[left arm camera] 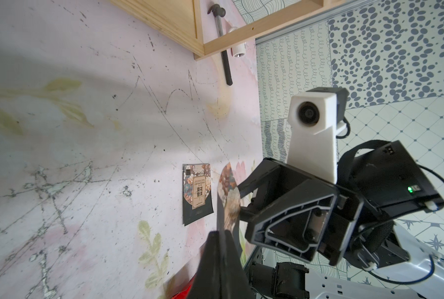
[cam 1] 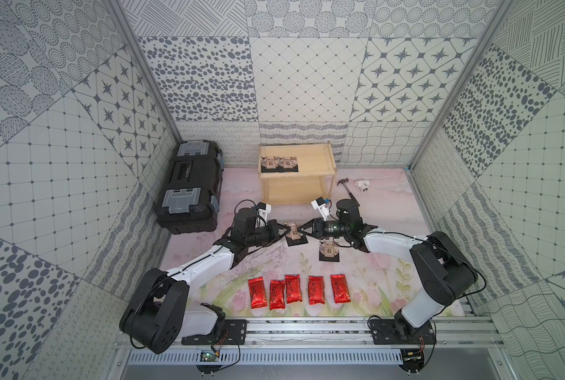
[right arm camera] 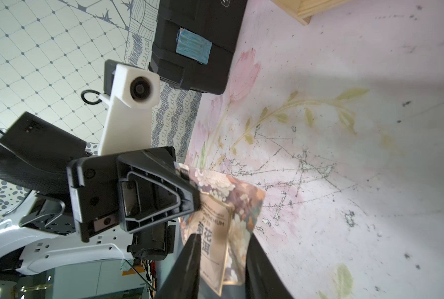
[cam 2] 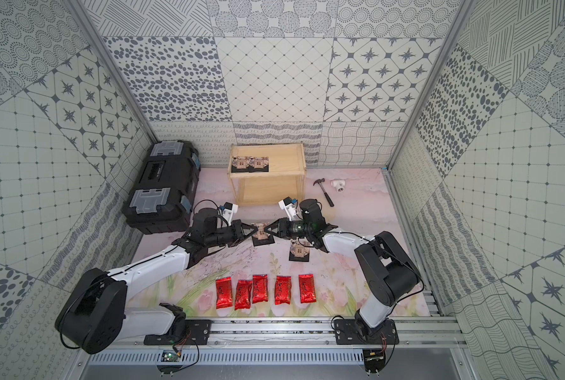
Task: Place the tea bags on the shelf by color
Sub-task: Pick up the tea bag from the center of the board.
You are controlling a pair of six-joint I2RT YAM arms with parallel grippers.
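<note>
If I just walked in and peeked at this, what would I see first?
Two robot arms meeting mid-table: the left end effector pinches a black tea bag while the right end effector stands open around it. Near the front edge, five shiny red tea bags lie in a row, and two black packets sit atop the wooden shelf.

Five red packets (cam 1: 294,289), four black packets (cam 1: 328,250), one shelf (cam 1: 317,158), toolbox (cam 1: 189,187), hammer (cam 1: 348,190), pipe fitting (cam 1: 362,186)
</note>
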